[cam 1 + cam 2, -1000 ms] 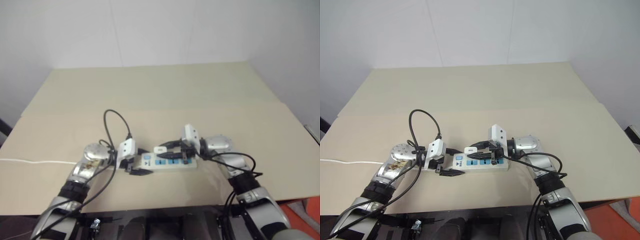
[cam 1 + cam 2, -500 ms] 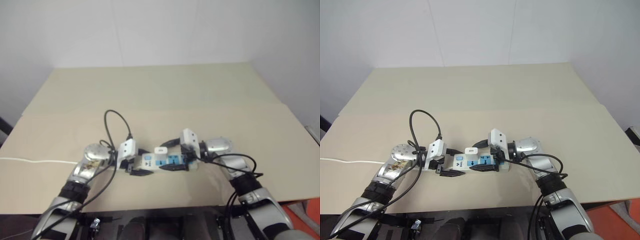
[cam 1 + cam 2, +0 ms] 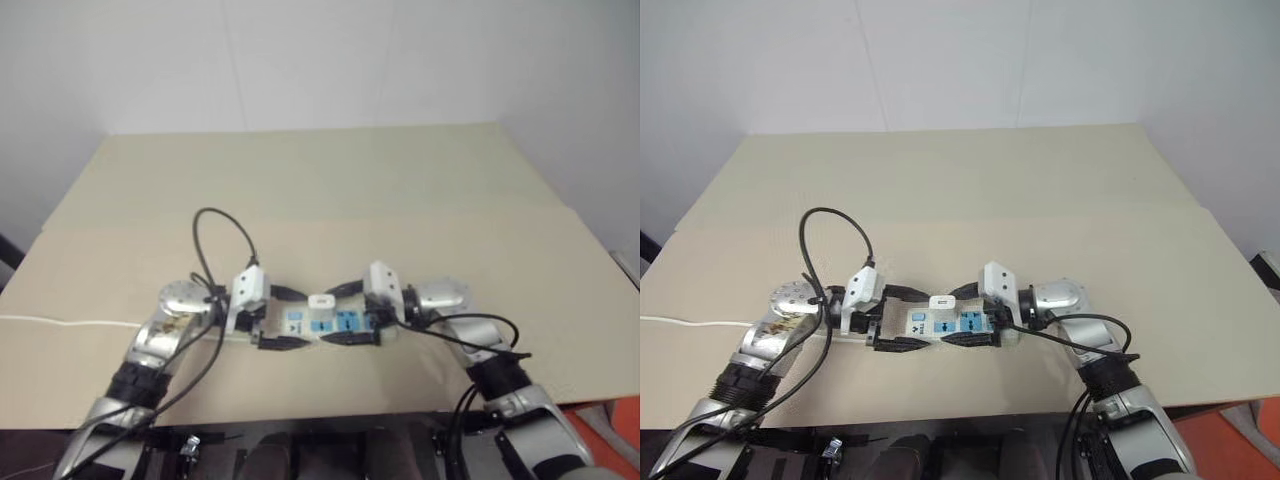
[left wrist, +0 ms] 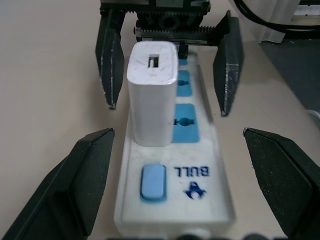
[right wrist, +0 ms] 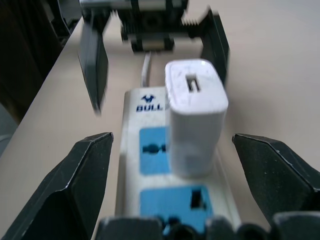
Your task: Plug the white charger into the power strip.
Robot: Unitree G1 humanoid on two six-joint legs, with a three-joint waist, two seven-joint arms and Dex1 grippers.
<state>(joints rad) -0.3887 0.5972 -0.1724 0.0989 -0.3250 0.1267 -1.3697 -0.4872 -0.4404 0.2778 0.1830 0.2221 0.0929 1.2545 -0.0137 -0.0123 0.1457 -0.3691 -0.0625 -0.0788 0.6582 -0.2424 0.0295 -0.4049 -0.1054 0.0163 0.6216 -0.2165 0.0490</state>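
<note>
Beige cardboard (image 3: 1040,180) covers the table, and a thin white cord (image 3: 680,322) runs in from the left edge toward the arms. The left gripper (image 3: 902,318) has its two black fingers spread wide apart, one on each side of the switch end of the power strip (image 3: 940,325), gripping nothing. The strip lies flat with its long axis running left to right between the two grippers. The white charger (image 3: 943,301) stands upright in the blue socket nearest the switch, its slot facing up. The right gripper (image 3: 962,315) also has its fingers wide apart, flanking the strip's other end without holding the charger.
</note>
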